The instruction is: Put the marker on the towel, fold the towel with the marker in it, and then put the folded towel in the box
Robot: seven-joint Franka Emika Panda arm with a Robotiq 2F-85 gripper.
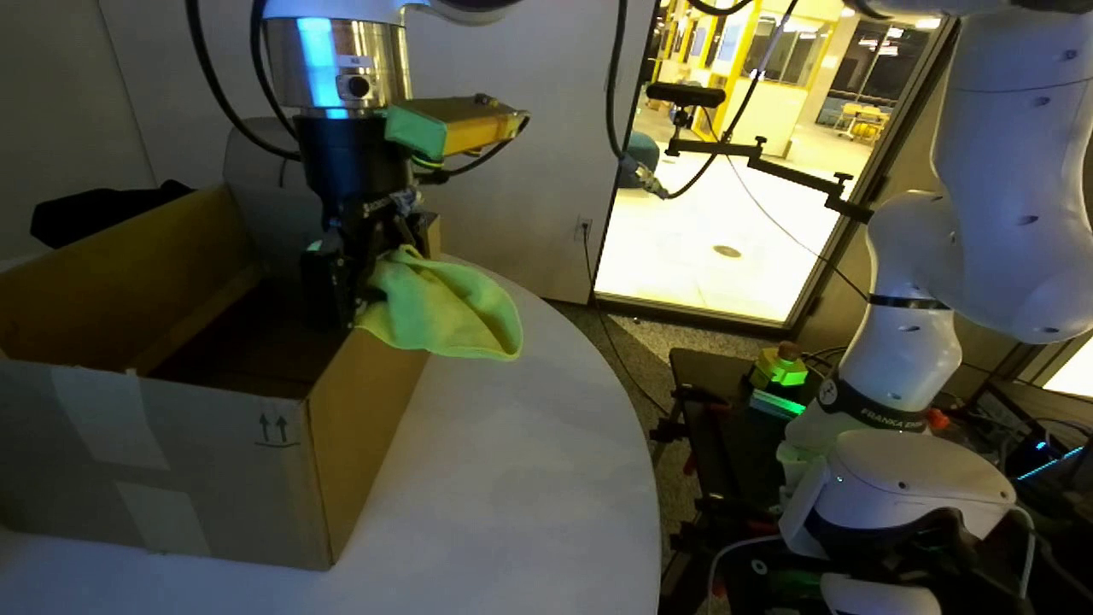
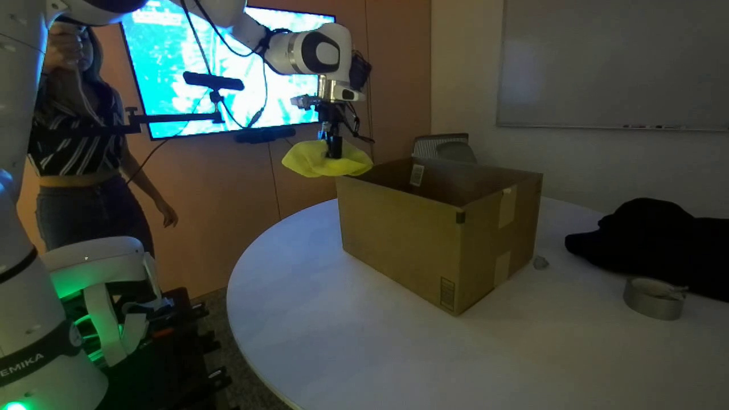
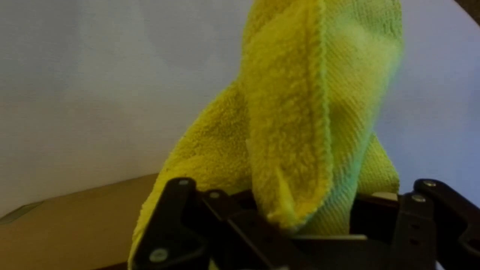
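Across both exterior views spreads the white table (image 2: 319, 319), its edge sweeping round in a broad curve, and out over it reaches the white arm (image 1: 1012, 179), wrist pointing straight down. Off to one side, a person (image 2: 74, 156) in a striped top stands partly covered by that arm. Next in size comes the cardboard box (image 2: 398, 239), planted upright on the table, open at the top, printed arrows on one side pointing up! Past the box, a black heap (image 2: 655, 245) slumps on the same table. On to the towel (image 1: 444, 307), yellow-green and bunched, held clear of the table right by the box's rim, loose folds drooping on the outer side of the wall; whether cloth touches cardboard, I cannot tell. And the gripper (image 2: 334, 152)? Fingers pinching that towel, fabric gathered between them in the wrist view! Whether the marker sits inside, the folds won't let me say. Smaller again, a grey roll (image 2: 654, 302) sits near the black heap, and smallest of all, a crumpled grey lump (image 2: 540, 262) rests just beside the box.
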